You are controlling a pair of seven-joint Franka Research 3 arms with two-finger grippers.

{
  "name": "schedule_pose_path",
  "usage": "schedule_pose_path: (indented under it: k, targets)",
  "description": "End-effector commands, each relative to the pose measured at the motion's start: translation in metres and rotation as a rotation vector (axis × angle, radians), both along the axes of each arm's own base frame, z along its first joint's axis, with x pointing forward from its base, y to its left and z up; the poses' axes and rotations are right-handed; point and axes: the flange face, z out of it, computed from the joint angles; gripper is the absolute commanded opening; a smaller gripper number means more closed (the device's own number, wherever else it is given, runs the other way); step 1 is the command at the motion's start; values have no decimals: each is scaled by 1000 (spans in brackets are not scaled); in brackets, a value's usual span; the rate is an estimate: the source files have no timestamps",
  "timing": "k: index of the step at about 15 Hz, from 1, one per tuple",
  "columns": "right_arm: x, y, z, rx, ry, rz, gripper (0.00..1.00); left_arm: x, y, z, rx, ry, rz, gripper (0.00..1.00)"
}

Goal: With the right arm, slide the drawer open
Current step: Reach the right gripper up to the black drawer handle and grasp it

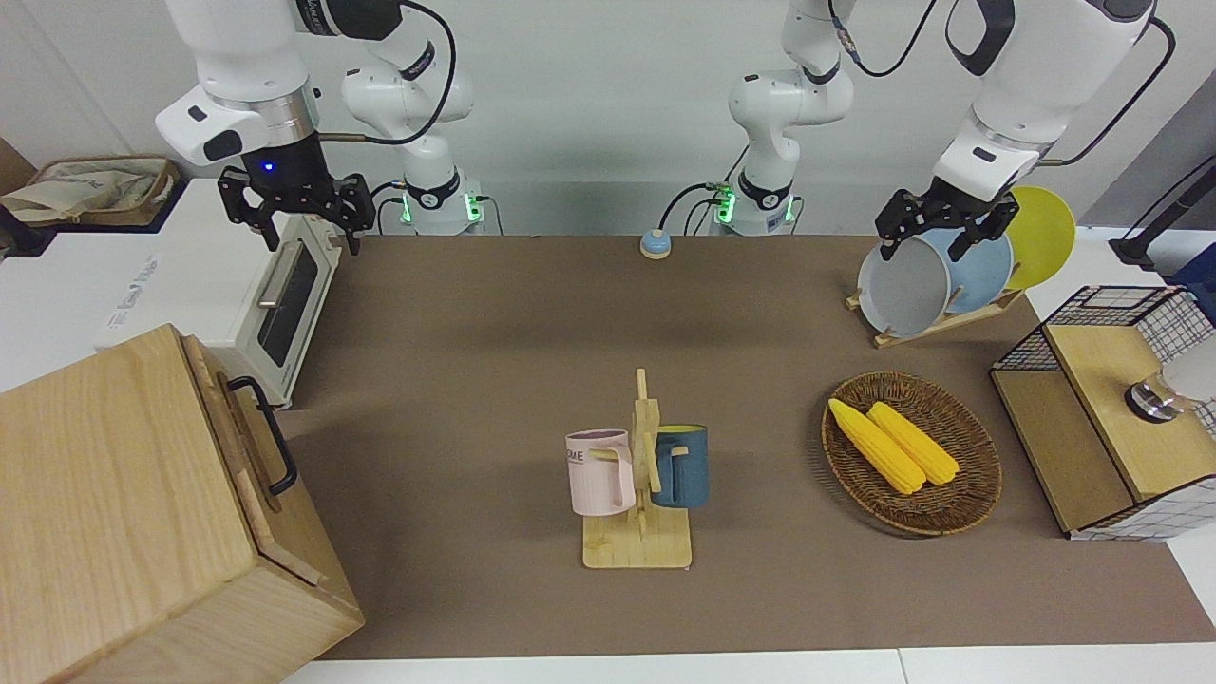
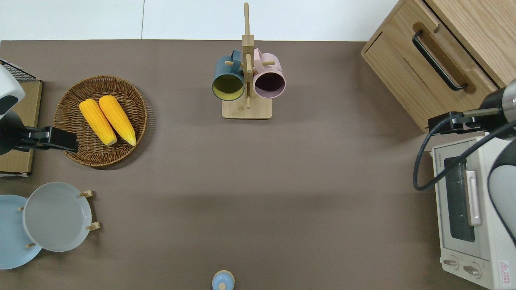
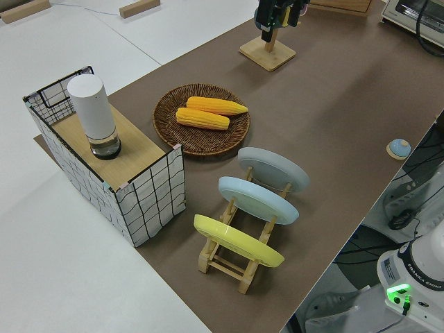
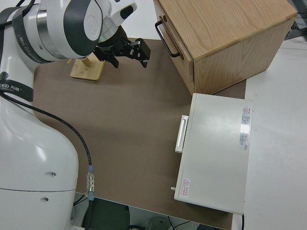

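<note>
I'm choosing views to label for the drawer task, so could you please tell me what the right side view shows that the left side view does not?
Only the right side view shows the drawer with its black handle, shut in the wooden cabinet, the whole toaster oven and the right tool, open and not at the handle. Only the left side view shows the plate rack, the corn basket and the wire-mesh box. Both show the brown mat and the mug stand.
</note>
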Motion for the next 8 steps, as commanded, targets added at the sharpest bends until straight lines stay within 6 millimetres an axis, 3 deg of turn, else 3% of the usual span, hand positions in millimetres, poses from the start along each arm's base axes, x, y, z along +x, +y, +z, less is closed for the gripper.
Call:
schedule_pose_path:
  k: [1,8]
  targets:
    - [3,31,2,-150,-28,42,983,-3,-2,5,19,4,5,993]
    - [11,83,-11,-461,-58,169,985,-3,-2,6,19,3,5,993]
